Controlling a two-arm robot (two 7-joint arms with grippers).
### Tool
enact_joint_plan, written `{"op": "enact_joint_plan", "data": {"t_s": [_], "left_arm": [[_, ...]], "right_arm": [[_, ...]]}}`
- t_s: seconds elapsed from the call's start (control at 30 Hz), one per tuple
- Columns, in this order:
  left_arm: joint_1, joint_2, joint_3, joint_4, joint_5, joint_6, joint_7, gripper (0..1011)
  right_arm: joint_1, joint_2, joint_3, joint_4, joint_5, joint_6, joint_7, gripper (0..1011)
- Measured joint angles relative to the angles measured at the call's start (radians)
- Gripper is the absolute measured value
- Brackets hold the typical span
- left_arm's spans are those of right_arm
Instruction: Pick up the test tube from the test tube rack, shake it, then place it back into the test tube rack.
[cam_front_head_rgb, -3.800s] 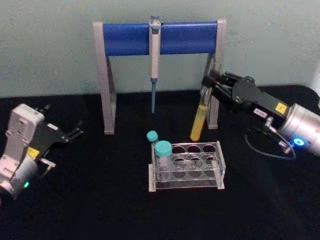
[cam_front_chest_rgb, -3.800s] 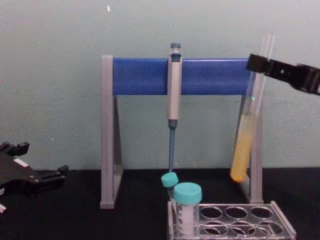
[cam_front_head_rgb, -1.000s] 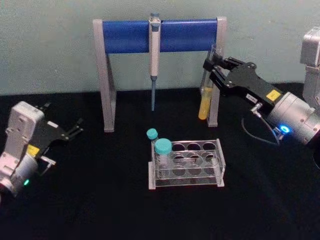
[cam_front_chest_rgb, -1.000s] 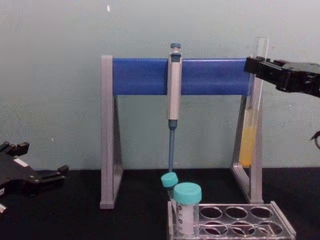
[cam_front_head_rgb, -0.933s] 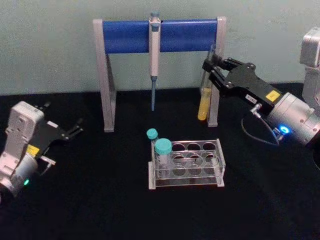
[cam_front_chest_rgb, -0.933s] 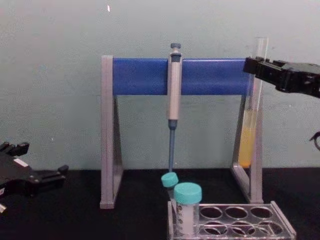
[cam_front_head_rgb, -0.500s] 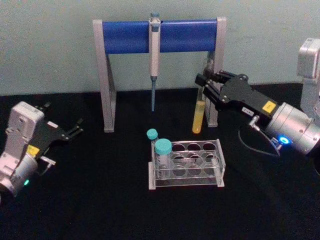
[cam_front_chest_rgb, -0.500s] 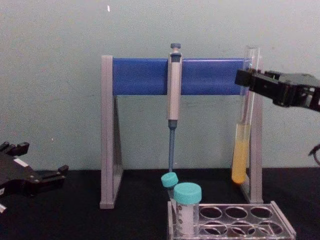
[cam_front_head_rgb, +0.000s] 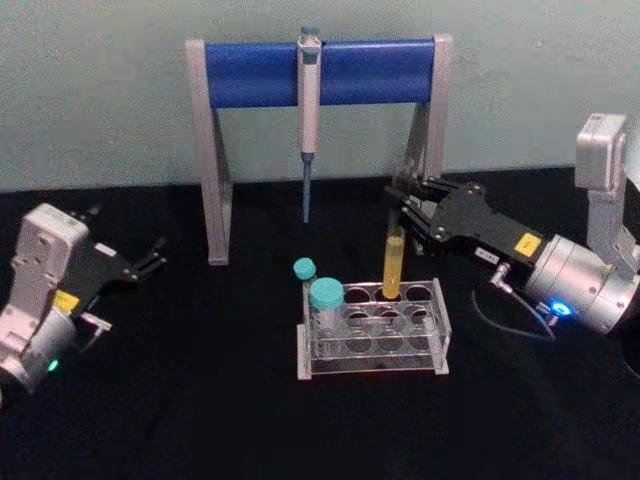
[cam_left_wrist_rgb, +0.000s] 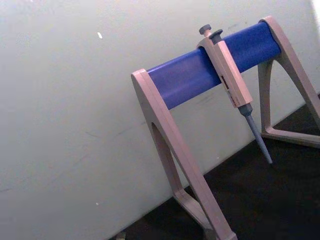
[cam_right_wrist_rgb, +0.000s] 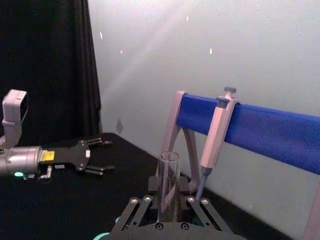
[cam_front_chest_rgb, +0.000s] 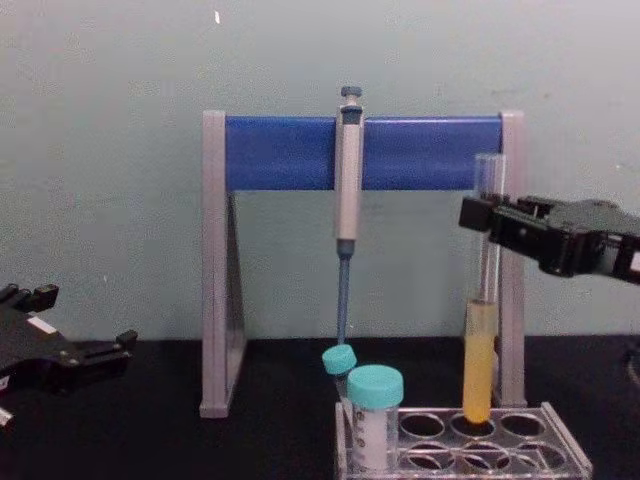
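Right end effector (cam_front_head_rgb: 404, 212) pinches the clear upper part of the test tube (cam_front_head_rgb: 393, 262). Tube is upright, its yellow-filled lower end just entering a rear-row hole of the test tube rack (cam_front_head_rgb: 372, 364) on the desk (cam_front_head_rgb: 200, 400). Left end effector (cam_front_head_rgb: 156, 256) sits at the desk's left side, fingers spread, holding nothing.

Two arms in silver, grey and black

The left gripper (cam_front_head_rgb: 152, 256) is made of thin black linkage fingers, mounted on a pale silver boxy housing (cam_front_head_rgb: 45, 245) on which a left label (cam_front_head_rgb: 66, 301) in yellow and a green light (cam_front_head_rgb: 52, 367) are carried. The right gripper (cam_front_head_rgb: 403, 208) is built alike in black and marked with a yellow right label (cam_front_head_rgb: 525, 243). Behind it a silver cylindrical wrist (cam_front_head_rgb: 585, 285) with a blue light (cam_front_head_rgb: 560, 309) is joined to a light grey link (cam_front_head_rgb: 603, 150). A thin black cable (cam_front_head_rgb: 478, 305) is looped beside it. Silver screws (cam_right_wrist_rgb: 132, 200) are set at the finger pivots.
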Motion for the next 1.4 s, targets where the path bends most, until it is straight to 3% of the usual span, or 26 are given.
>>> {"op": "enact_joint_plan", "data": {"t_s": [0.7,1.4], "left_arm": [[0.0,0.0,0.0,0.0,0.0,0.0,0.0,1001],[0.0,0.0,0.0,0.0,0.0,0.0,0.0,1001]], "right_arm": [[0.033,-0.032,-0.039,0.096,-0.044,0.007,0.0,232],[0.035,-0.032,-0.054,0.114,-0.058,0.028,0.009,232]]}}
